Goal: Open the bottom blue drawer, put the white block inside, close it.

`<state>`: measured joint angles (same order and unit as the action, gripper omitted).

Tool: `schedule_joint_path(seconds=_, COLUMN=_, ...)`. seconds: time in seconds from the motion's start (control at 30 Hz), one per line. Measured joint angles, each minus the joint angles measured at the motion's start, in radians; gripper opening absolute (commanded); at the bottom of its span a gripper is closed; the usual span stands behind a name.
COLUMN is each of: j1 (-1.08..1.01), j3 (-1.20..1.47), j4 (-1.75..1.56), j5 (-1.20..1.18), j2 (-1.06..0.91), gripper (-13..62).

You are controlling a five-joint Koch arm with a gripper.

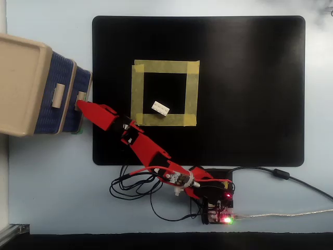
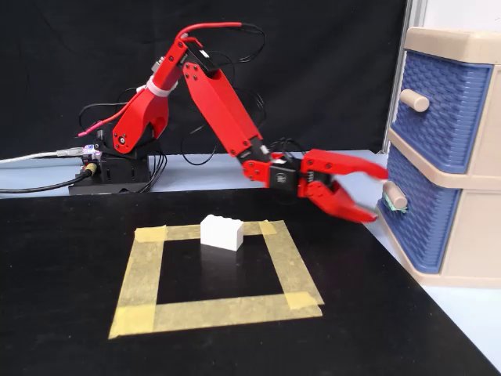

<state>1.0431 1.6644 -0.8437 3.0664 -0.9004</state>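
Note:
The bottom blue drawer (image 2: 419, 223) sits pushed in, in the beige cabinet (image 2: 470, 180) at the right of the fixed view; in the overhead view the bottom blue drawer (image 1: 85, 83) is at the left. Its beige handle (image 2: 396, 197) shows in both views (image 1: 81, 97). My red gripper (image 2: 377, 194) is open, one jaw above and one below the handle, tips just short of the drawer front; it also shows in the overhead view (image 1: 81, 105). The white block (image 1: 161, 108) lies inside a yellow tape square (image 1: 165, 67), also seen in the fixed view (image 2: 221, 233).
The upper blue drawer (image 2: 446, 110) with its own handle (image 2: 413, 100) is shut above. A black mat (image 1: 250, 88) covers the table. The arm's base, board and cables (image 1: 213, 200) sit at the mat's near edge in the overhead view.

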Motion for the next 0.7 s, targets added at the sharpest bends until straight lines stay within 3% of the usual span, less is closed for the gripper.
schedule_joint_path(seconds=0.1, j1=0.008, j3=-0.040, j4=-0.002, j5=-0.015, j2=0.052, gripper=32.4)
schedule_joint_path(seconds=0.2, j1=0.015, j3=-0.098, j4=-0.020, j5=-0.089, j2=0.103, gripper=25.8)
schedule_joint_path(seconds=0.3, j1=0.020, j3=-0.100, j4=-0.040, j5=-0.146, j2=0.109, gripper=13.2)
schedule_joint_path(seconds=0.4, j1=0.020, j3=-0.091, j4=-0.040, j5=-0.172, j2=0.109, gripper=-6.9)
schedule_joint_path(seconds=0.57, j1=-0.015, j3=0.137, j4=-0.117, j5=-0.166, j2=0.051, gripper=-8.1)
schedule_joint_path(seconds=0.7, j1=-0.095, j3=0.534, j4=-0.204, j5=-0.135, j2=-0.138, gripper=-8.1)
